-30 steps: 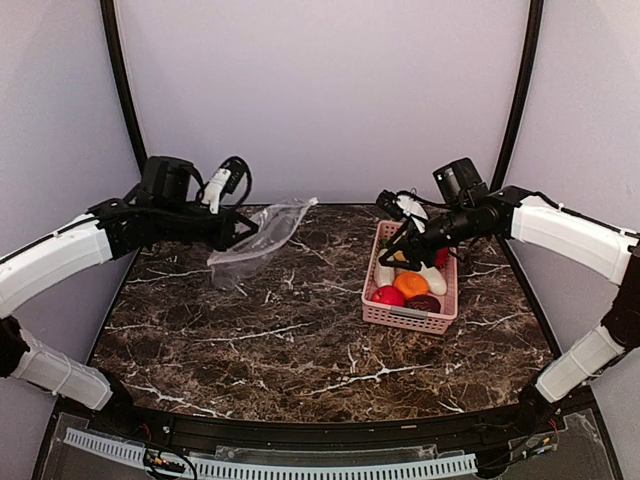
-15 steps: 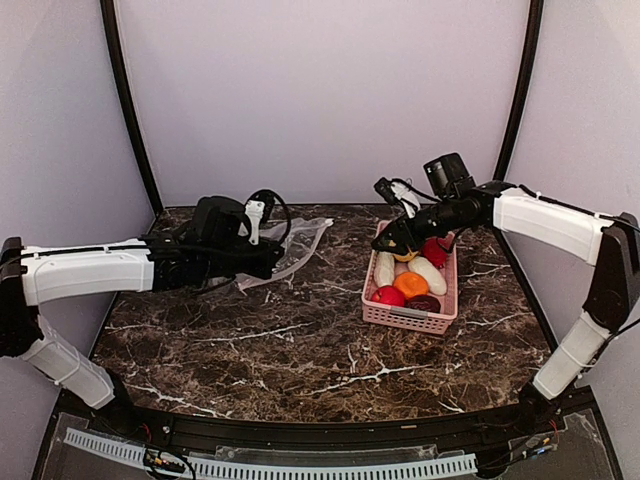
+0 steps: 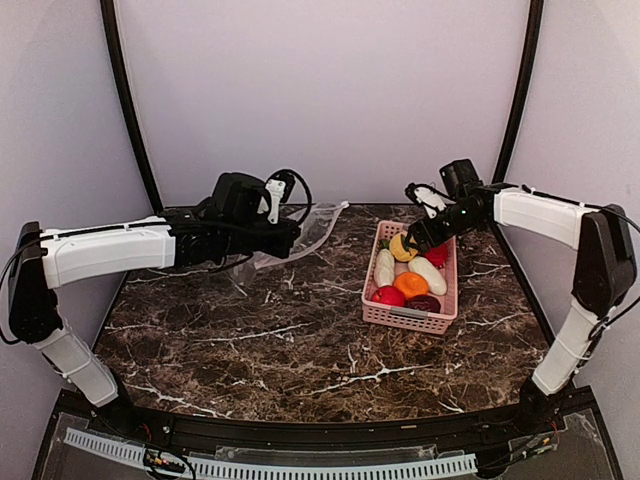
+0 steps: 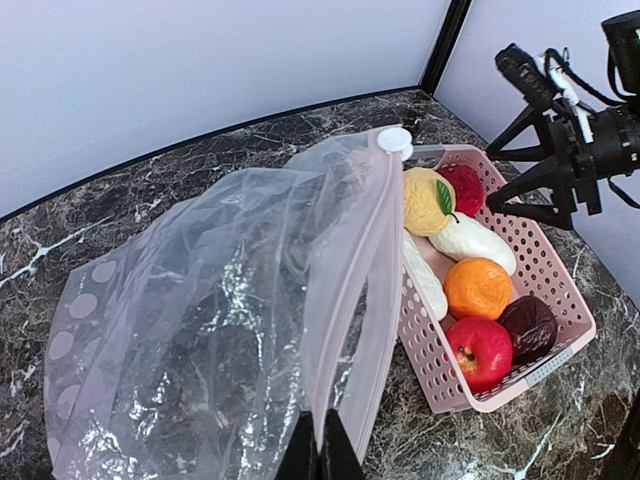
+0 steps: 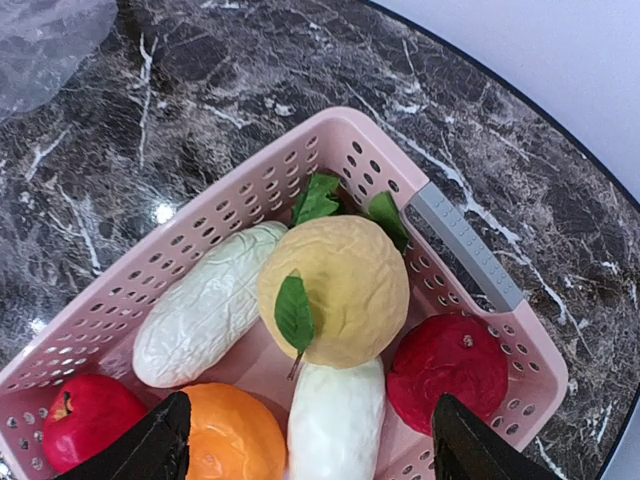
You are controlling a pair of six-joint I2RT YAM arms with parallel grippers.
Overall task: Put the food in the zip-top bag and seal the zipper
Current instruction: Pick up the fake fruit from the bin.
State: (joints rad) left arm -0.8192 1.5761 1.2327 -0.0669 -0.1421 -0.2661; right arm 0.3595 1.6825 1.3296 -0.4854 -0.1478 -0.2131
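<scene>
Two tools reach over the table (image 3: pixel 300 340) in the top view, where the left tool (image 3: pixel 292 238) pinches the zip-top bag (image 3: pixel 318 222) just left of the pink basket (image 3: pixel 405 318). From the left wrist, its jaws are pressed together on the zipper (image 4: pixel 352 290). From the right wrist, the right tool (image 5: pixel 315 452), spread wide and holding nothing, hovers over the yellow fruit (image 5: pixel 340 285) in the basket

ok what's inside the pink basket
Yellow fruit, white oblong pieces, orange, two red apples, dark red piece. The green leafy piece is mostly under the yellow fruit; anything lower is covered.
</scene>
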